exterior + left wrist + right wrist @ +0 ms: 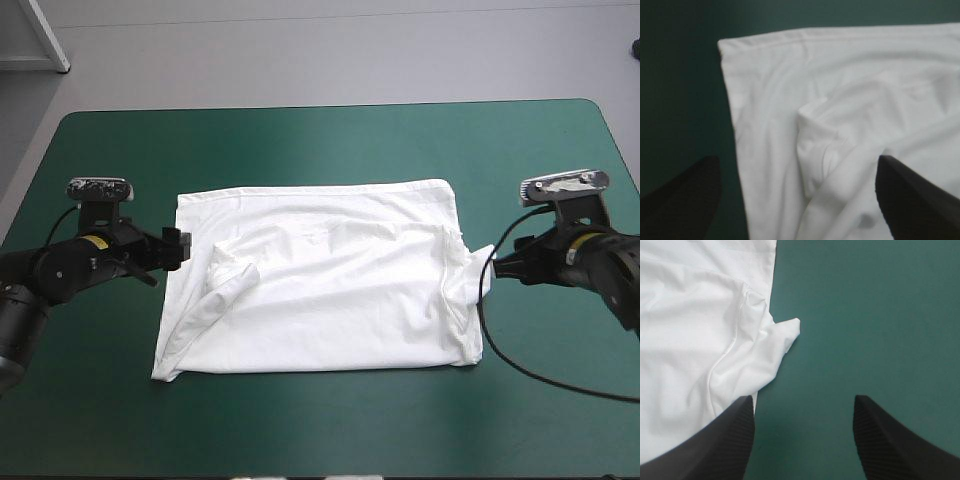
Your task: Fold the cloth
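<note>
The white T-shirt (320, 290) lies spread flat in the middle of the teal-green table, with both sleeves folded inward over its body. My left gripper (178, 249) hovers at the shirt's left edge, open, with the folded left sleeve (815, 150) and the shirt's corner ahead of it between the black fingers (685, 200). My right gripper (492, 266) hovers at the shirt's right edge, open and empty. One of its fingers (725, 440) is over the cloth and the other over bare cover. The right sleeve tip (785, 332) pokes out ahead of it.
Bare teal-green cover (320, 140) surrounds the shirt on all sides. A black cable (540, 372) hangs from my right arm above the table, near the shirt's lower right corner.
</note>
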